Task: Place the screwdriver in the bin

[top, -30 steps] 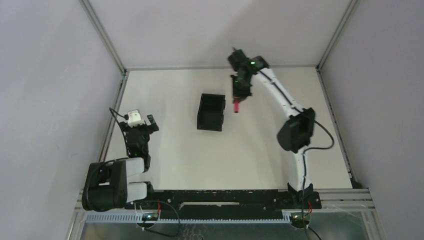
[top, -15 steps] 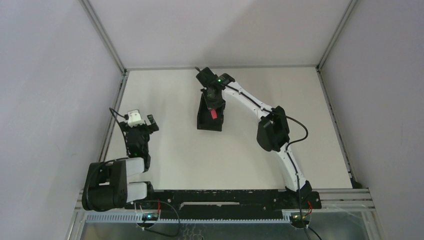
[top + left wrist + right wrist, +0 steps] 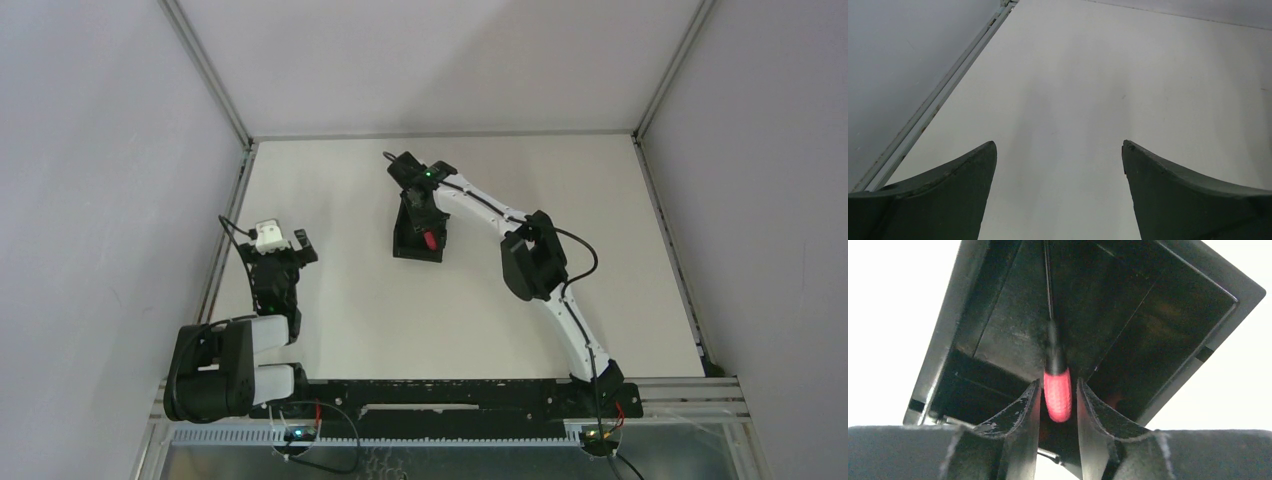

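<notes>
The black bin stands mid-table, a little towards the back. My right gripper reaches down into its open top. In the right wrist view the screwdriver points into the bin, red handle between my right gripper's fingers and thin dark shaft running out over the middle of the bin's floor. A narrow dark gap shows on each side of the handle, so the jaws are open around it. From above, the red handle shows inside the bin. My left gripper is open over bare table at the left.
White table ringed by grey enclosure walls with metal rails along the left and right edges. The left arm lies folded near the left rail.
The right arm swung left from beside the bin to over it and lowered the screwdriver inside. Its jaws have parted from the red handle. The left arm has not moved.
</notes>
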`<state>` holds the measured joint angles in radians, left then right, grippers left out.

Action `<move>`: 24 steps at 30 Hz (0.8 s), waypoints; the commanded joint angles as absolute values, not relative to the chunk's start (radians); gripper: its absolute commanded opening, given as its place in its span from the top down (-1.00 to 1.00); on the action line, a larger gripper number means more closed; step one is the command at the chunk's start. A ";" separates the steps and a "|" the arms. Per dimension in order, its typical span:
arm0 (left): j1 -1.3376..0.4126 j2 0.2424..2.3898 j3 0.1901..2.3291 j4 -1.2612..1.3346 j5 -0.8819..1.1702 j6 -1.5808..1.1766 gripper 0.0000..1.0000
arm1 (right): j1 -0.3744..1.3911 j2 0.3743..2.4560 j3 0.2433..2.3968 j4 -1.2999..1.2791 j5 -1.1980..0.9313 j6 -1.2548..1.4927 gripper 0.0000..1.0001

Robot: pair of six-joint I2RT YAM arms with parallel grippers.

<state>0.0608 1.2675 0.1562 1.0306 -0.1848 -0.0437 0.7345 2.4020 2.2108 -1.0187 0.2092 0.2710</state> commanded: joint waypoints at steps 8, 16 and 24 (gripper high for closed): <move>0.056 1.259 0.192 1.061 -0.192 -0.028 -1.00 | 0.740 2.182 2.200 -0.949 0.233 0.305 0.18; 0.056 1.259 0.192 1.062 -0.192 -0.028 -1.00 | 0.747 1.907 1.981 -0.823 0.225 0.274 -0.99; 0.056 1.259 0.193 1.062 -0.192 -0.028 -1.00 | 0.747 1.453 1.422 -0.495 0.209 0.256 -0.99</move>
<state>0.0608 1.2678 0.1562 1.0306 -0.1848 -0.0437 0.7414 1.6207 1.6360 -0.7013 0.2127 0.2695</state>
